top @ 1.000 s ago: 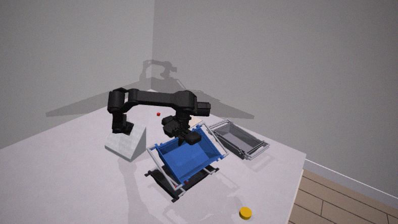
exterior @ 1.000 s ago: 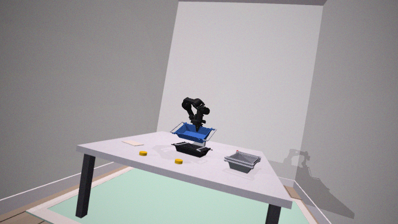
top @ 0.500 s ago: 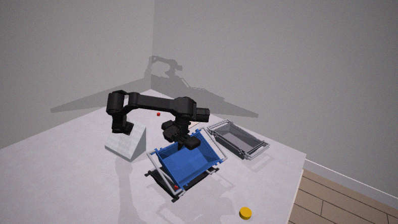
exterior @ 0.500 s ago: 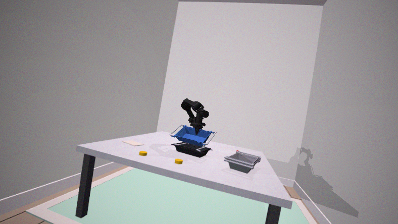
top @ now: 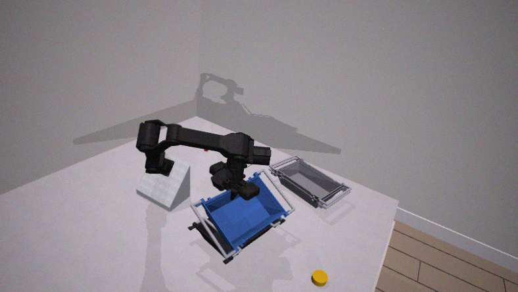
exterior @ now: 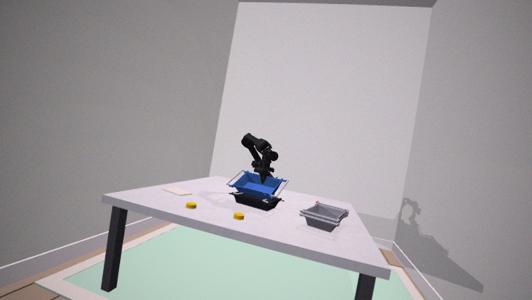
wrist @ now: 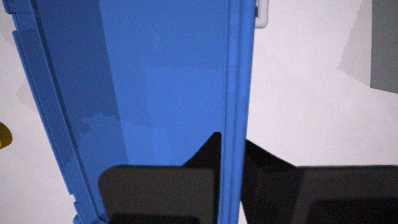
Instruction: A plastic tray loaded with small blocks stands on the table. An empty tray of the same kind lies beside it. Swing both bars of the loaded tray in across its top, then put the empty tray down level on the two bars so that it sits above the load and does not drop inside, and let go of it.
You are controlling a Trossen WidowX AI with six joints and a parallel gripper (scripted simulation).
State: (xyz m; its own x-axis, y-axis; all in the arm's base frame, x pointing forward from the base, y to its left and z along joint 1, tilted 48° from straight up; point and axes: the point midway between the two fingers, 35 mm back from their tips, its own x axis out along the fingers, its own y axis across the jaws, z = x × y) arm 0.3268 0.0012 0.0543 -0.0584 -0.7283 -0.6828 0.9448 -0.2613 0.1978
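Observation:
My gripper is shut on one long rim of the empty blue tray. The blue tray is held tilted, low over the loaded black tray; its own wire bars stand out at its ends. The black tray stands on the table. Parts of its light bars show under the blue tray, one in the exterior view; the rest is hidden. A little red of the load shows. I cannot tell whether blue tray and bars touch.
A grey tray with bars stands beside the trays. A pale wedge stands near the arm's base. Yellow discs, a cream plate and a small red thing lie on the table.

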